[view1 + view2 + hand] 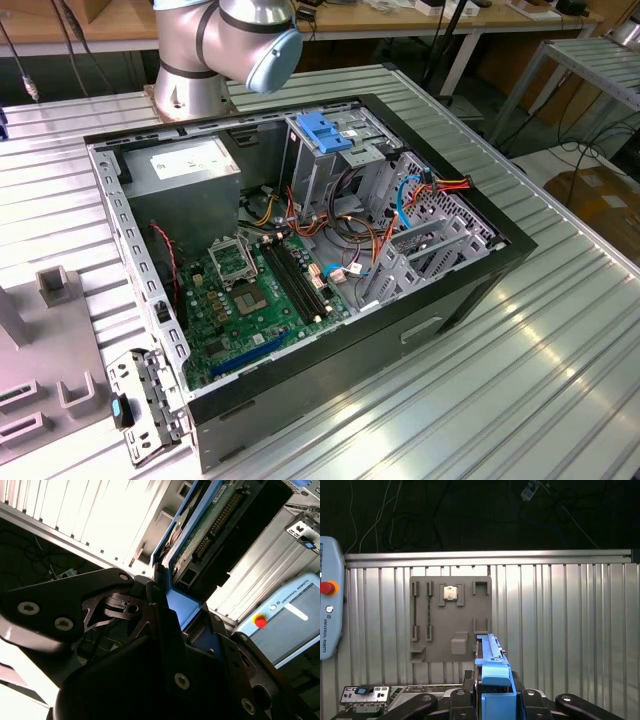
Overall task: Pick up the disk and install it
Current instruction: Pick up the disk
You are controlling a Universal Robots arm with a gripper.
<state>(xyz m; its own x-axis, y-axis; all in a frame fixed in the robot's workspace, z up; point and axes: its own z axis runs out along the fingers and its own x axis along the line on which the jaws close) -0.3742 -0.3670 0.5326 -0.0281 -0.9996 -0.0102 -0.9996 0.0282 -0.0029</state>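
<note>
Disk point(490, 655) was seen pinched edge-up between the fingers of the gripper point(493, 695) in the first wrist view, seemingly well above the ribbed table point(570, 630) and grey fixture plate point(450, 617)

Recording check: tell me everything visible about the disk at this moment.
The disk is clamped edge-on in the gripper, lifted above the ribbed metal table and touching nothing else. In both wrist views, bright blue plastic rails run along its edges. The second wrist view shows one flat face: a green circuit board with a row of connector pins, set in a dark body.
</note>
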